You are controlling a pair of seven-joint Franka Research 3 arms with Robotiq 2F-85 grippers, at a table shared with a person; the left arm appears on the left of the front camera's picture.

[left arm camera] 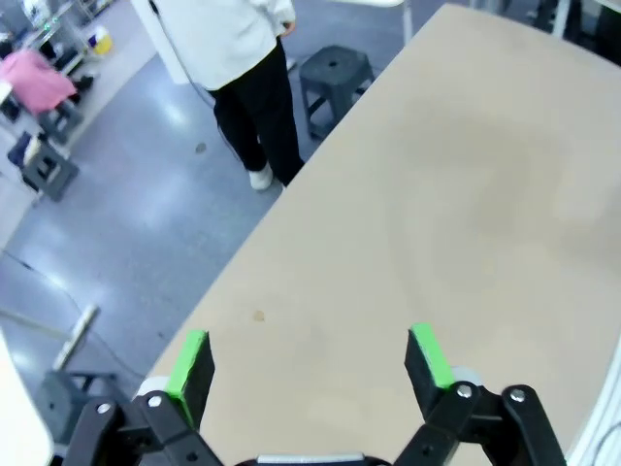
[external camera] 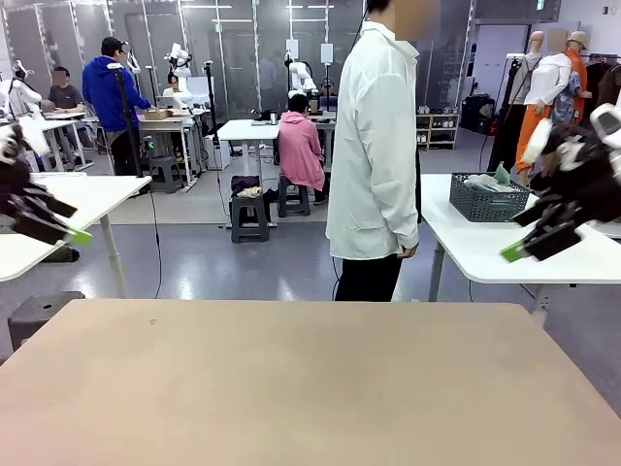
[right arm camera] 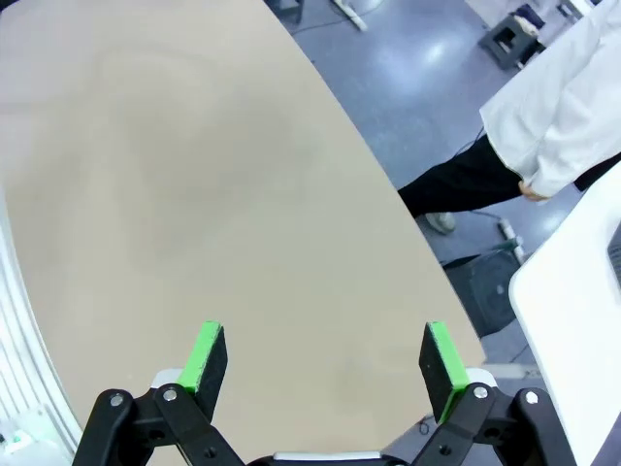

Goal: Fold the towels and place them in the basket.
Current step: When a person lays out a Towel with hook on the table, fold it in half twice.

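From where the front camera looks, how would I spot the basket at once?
Find the person in the white coat standing beyond the beige table. Just to the picture's right of that person is a white side table. On its far end sits the basket, with pale cloth heaped inside. Its dark grey lattice mesh walls stand out against the white top.
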